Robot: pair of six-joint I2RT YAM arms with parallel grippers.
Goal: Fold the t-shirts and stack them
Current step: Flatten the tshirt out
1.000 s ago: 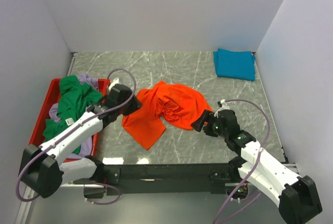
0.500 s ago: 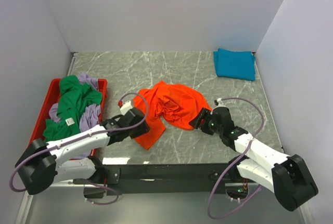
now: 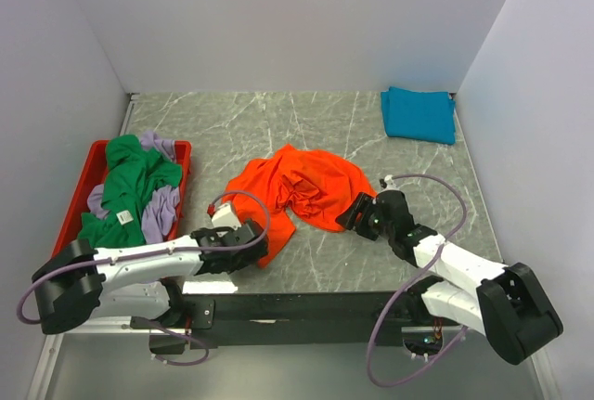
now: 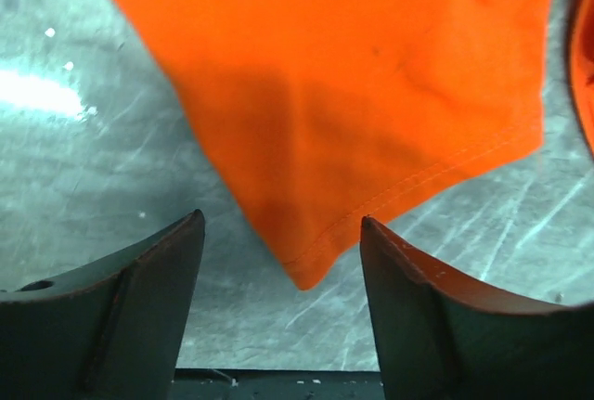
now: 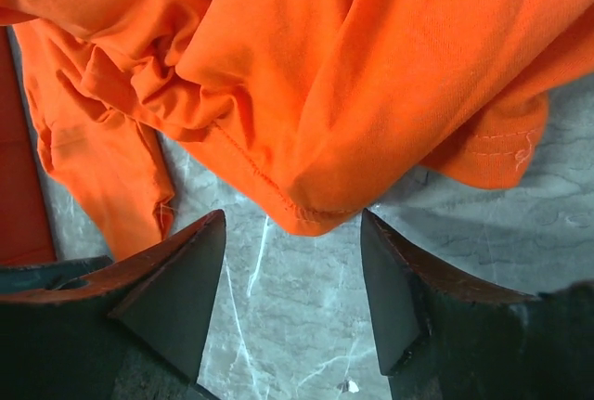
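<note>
Since the earlier frame, the left gripper [image 3: 249, 240] has swung down from the left side of the orange shirt [image 3: 302, 187] to its lower corner, and its jaws have spread wider. The right gripper [image 3: 353, 217] has edged up to the right hem, jaws slightly narrower. Both stand open, straddling cloth without pinching it. The shirt lies crumpled mid-frame. Its long axis runs from lower left to upper right, and its flat corner points at the bottom edge.

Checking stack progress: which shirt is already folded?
The teal-blue t-shirt, a flat rectangle in the far right corner; the orange, green and lavender ones lie crumpled.
</note>
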